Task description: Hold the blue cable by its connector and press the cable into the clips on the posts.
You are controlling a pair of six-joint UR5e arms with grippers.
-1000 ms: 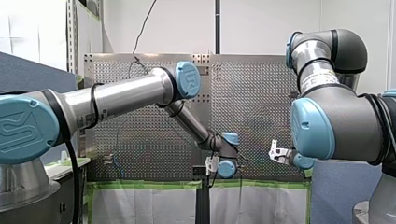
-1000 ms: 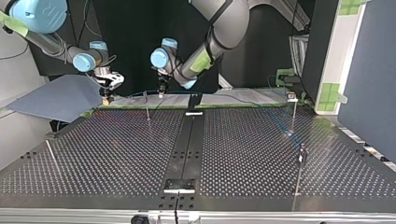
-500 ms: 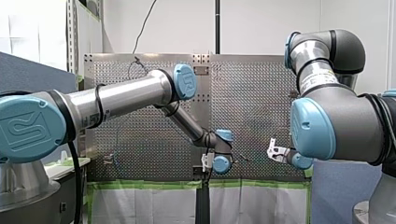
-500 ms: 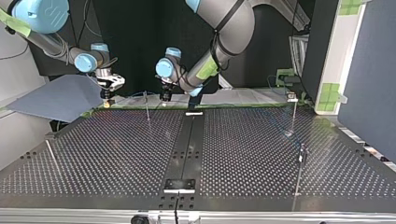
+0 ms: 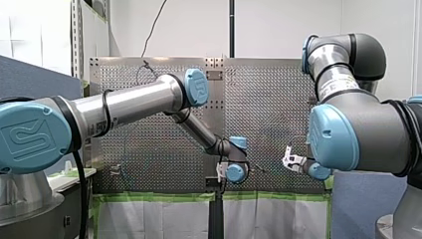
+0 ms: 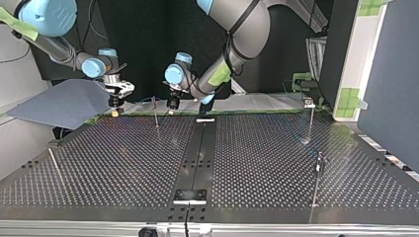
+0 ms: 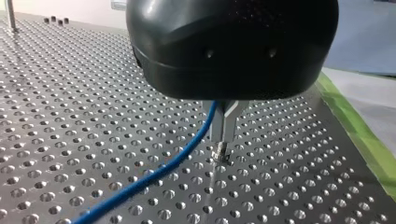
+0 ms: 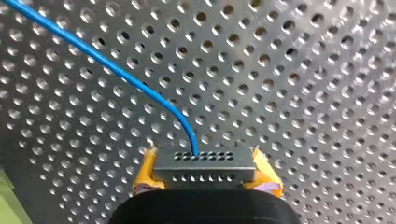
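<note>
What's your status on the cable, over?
Right gripper shut on connector. Left gripper shut on blue cable, low over table. Post between the grippers, top view.

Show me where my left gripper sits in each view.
Front view: my left gripper, low centre.
Top view: my left gripper, far edge, left of centre.
Left wrist view: my left gripper, pointing down at the perforated table.
Right wrist view: absent; my right gripper holds the connector.
Shared landmark: the perforated table.
</note>
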